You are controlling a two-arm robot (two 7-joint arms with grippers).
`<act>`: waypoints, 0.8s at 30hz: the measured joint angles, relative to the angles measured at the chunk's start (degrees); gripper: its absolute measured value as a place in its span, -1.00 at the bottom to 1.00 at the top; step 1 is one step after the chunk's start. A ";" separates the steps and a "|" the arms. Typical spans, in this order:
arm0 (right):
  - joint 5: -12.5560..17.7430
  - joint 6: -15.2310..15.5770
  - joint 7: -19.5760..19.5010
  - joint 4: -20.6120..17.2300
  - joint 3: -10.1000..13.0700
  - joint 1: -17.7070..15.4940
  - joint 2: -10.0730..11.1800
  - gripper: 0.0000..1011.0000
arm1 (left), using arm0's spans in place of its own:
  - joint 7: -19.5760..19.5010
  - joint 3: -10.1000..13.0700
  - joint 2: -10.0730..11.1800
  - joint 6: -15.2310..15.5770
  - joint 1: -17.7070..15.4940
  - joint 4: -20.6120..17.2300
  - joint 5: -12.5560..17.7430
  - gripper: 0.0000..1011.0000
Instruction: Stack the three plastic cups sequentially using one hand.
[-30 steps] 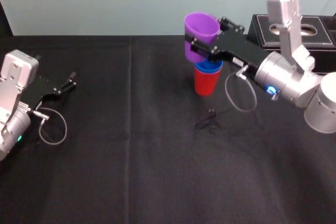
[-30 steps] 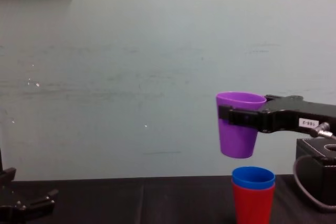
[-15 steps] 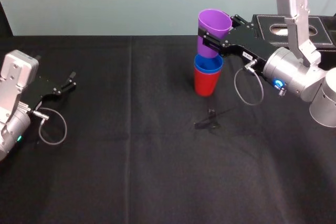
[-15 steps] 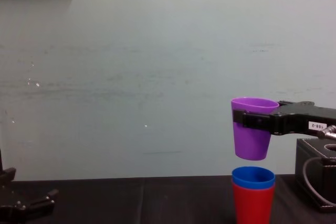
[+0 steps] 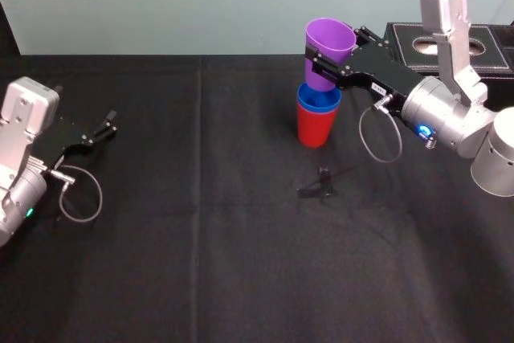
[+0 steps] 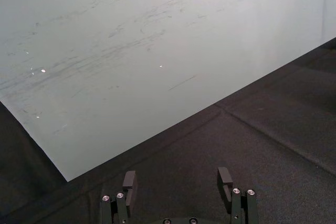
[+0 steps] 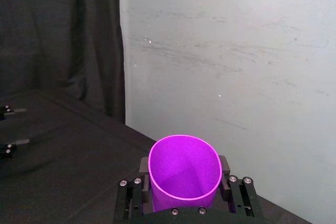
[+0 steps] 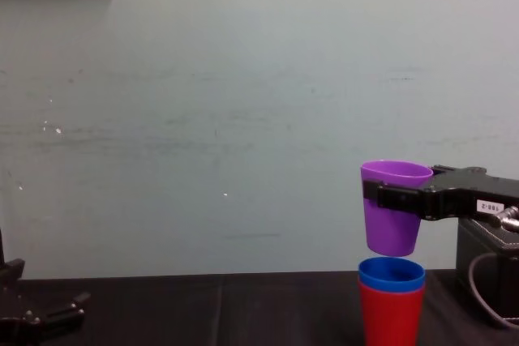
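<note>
Gripping a smooth purple plastic cup [image 5: 328, 47] around its upper wall, the right gripper [image 5: 324, 67] is reaching in from the right in the head view, its fingers clamped on the cup. The cup is hanging upright directly over a blue plastic cup [image 5: 319, 100] that is sitting nested in a red plastic cup [image 5: 314, 128] on the black cloth-covered table [image 5: 201, 238]. The left gripper [image 5: 107, 127] is lying idle at the table's far left, well apart from the cups.

In the left wrist view, that gripper's two fingers [image 6: 129, 180] are standing apart over bare cloth.

In the right wrist view, the purple cup's open mouth is sitting squeezed between the two black fingers [image 7: 224, 164].

From the chest view, the purple cup's base is hovering just above the blue rim, a thin gap showing between them. A small white label [image 8: 489, 207] is showing on the gripper's side.
</note>
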 joint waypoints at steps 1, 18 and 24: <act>-0.09 -0.19 0.04 0.38 -0.04 0.11 -0.09 0.46 | 0.00 0.00 0.00 0.00 0.00 0.00 0.00 0.99; -0.63 -0.78 0.45 2.27 -0.24 0.11 -0.61 0.45 | 0.00 0.00 0.00 0.00 0.00 0.00 0.00 0.99; -0.73 -0.98 0.57 2.71 -0.28 0.09 -0.76 0.46 | 0.00 0.00 0.00 0.00 0.00 0.00 0.00 0.99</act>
